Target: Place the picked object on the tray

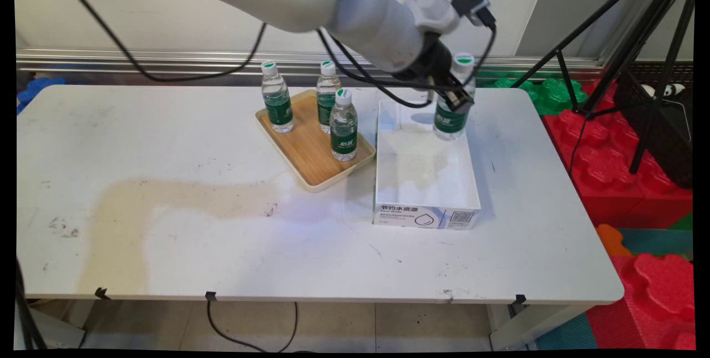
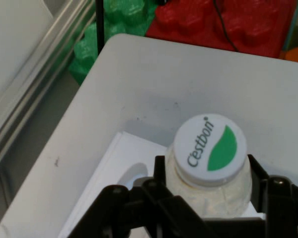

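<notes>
The black two-finger jaws are closed on the upper body of a clear plastic water bottle with a green label and a white cap [image 1: 452,104], one finger [image 2: 161,173] pressed to each side near the label's top edge; in the hand view the cap [image 2: 210,148] carries a green leaf mark and the word Cestbon. The gripper [image 1: 456,97] holds this bottle upright at the far right corner of a shallow white rectangular box [image 1: 424,205], whose near wall bears printed characters and a QR code; whether the bottle's base touches the box floor cannot be told. At nine o'clock from the box, just beside it, lies a wooden rectangular tray with a pale rim [image 1: 327,177], turned askew. Three more bottles of the same kind stand upright on it: one at its far left [image 1: 277,98], one at the far end [image 1: 327,96], and one toward its right edge [image 1: 343,126]. Box and tray sit on a white table [image 1: 222,247] marked by a broad tan shadow at eight o'clock from the tray.
</notes>
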`<state>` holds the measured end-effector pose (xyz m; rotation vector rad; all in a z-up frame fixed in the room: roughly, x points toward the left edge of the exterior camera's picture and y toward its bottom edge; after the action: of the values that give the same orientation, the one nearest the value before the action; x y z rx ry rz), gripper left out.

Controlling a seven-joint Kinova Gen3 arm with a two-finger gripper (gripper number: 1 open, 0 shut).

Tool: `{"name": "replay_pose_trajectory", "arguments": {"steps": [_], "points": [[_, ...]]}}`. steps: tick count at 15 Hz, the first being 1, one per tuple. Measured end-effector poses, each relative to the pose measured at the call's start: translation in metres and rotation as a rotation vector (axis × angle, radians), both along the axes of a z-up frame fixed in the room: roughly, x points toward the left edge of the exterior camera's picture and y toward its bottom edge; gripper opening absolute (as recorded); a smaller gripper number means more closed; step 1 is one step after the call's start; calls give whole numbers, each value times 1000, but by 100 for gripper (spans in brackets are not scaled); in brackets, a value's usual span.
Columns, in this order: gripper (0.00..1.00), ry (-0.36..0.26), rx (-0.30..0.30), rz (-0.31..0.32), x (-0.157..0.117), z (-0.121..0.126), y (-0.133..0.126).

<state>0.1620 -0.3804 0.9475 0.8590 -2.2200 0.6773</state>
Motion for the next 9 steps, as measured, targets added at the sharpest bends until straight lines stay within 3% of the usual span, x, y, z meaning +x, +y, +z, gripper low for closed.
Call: {"name": "replay_pose_trajectory", "arguments": {"steps": [4,9], "points": [[0,-19,-19,-46,33,24,30],[0,-42,3,-66,77,39,74]]}}
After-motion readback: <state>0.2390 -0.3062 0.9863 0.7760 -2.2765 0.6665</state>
